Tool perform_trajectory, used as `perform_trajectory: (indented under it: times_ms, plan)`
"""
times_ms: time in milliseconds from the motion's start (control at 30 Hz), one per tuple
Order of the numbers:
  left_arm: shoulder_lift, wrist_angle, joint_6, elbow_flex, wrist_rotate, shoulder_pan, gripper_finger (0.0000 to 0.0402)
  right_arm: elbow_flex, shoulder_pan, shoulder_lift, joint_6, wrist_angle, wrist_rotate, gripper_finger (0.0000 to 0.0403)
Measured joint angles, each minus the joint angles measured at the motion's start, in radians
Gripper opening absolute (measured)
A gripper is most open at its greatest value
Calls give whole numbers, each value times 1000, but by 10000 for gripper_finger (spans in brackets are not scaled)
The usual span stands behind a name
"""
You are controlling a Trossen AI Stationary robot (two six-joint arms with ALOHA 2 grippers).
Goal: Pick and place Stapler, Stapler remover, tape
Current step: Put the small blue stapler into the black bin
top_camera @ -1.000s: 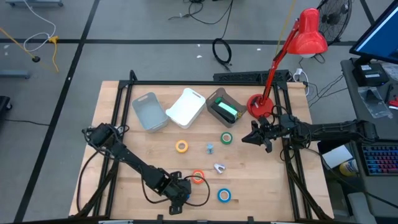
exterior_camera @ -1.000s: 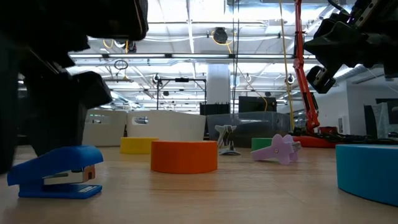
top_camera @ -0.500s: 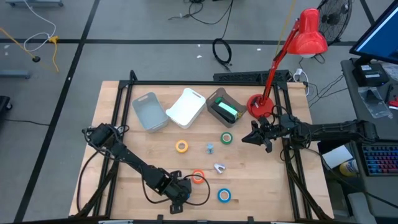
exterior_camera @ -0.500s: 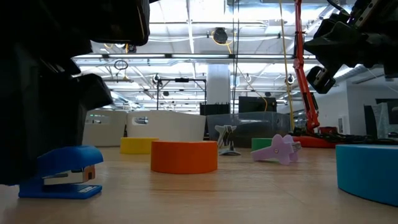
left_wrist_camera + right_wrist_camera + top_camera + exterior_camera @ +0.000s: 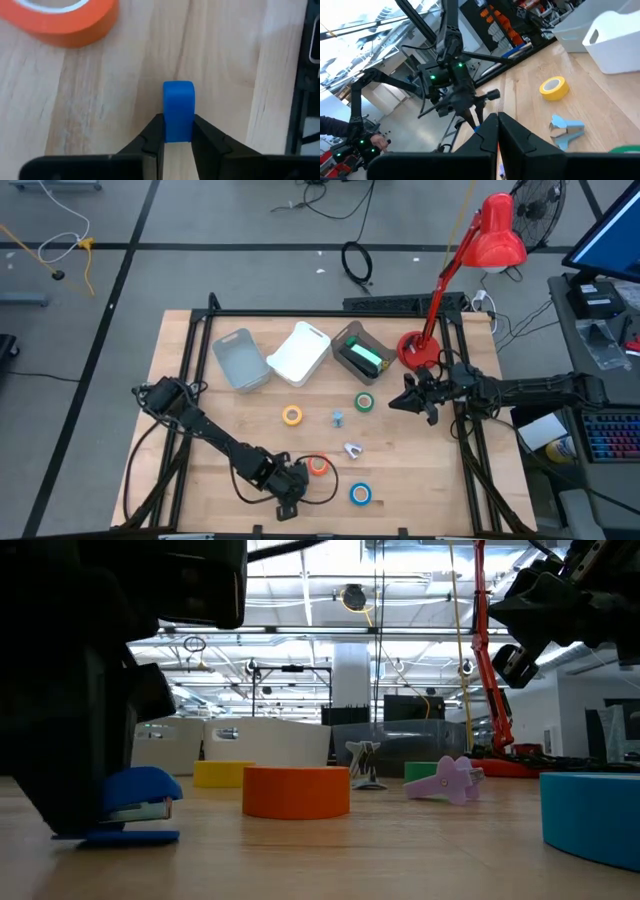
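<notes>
Stapler (image 5: 178, 111) | blue, near bench (image 5: 200, 430) edge | left gripper (image 5: 178, 131) fingers clamped on it | right gripper (image 5: 497, 131) fingers closed, empty, far right

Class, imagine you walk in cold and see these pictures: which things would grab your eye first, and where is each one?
First, the left claw at the table's near edge, its dark fingers pressed against both sides of a small blue plastic stapler, beside the orange tape ring. Next, the tall red desk lamp at the far right corner. Then the right claw, shut and empty, hanging above the table's right side.
</notes>
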Motion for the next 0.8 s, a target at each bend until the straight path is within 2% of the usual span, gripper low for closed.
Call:
perform_trajectory:
  times_ms: [200,433,533,667,800]
  plan:
    - [-65,-11,-100,-5,-46,40,80,0,0,0,-2,49,0,4]
    - [-173,-3,-189,-4,-62,88,70,0,0,-1,-3,101,-6,4]
    - [-225,16,-225,-1,-125,111,75,0,0,0,2,124,-8,4]
    - [-271,93,-189,-1,-249,153,75,0,1,0,-11,142,-59,5]
    - [-279,214,-68,0,-295,217,71,1,1,14,-14,171,-70,14]
